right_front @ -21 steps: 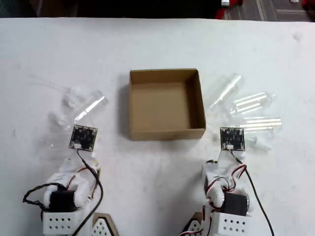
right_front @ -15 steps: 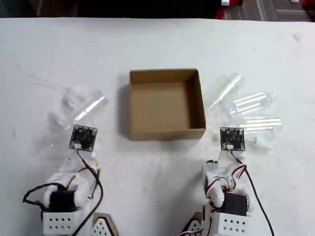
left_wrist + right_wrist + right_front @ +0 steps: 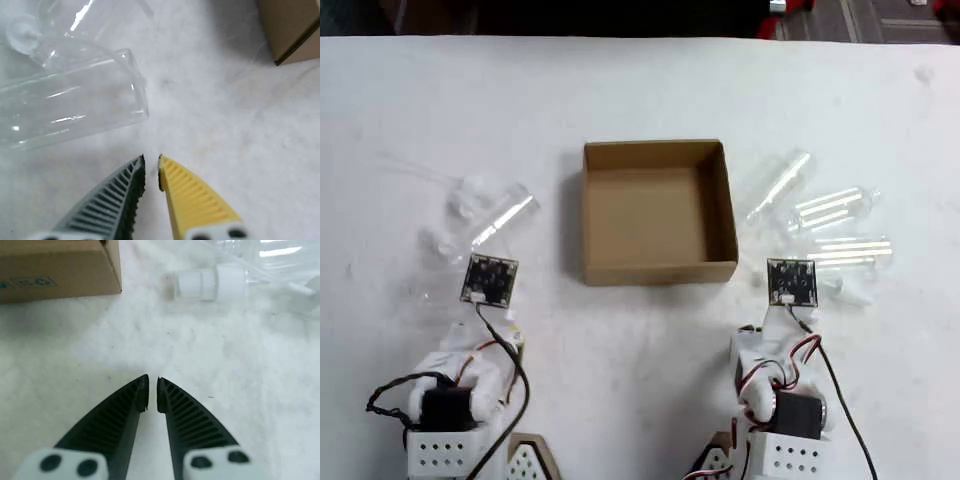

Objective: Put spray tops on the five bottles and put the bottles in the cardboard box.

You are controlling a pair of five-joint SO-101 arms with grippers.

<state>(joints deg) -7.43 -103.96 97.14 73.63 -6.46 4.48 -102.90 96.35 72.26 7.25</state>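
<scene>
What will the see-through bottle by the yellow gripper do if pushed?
The clear bottle lies on its side, so it would probably roll. It looks empty, so likely light and easily knocked away. Its glossy surface might slip.

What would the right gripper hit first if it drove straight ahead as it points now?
Probably the white table, in the gap between the brown cardboard box corner and the white plastic spray top; depth is unclear.

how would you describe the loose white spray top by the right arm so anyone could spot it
Start at the cardboard box in the middle of the table and look to its right, where three clear bottles lie. The spray top lies on its side between the nearest bottle and the right arm. It is the short, opaque white piece among see-through neighbours.
</scene>
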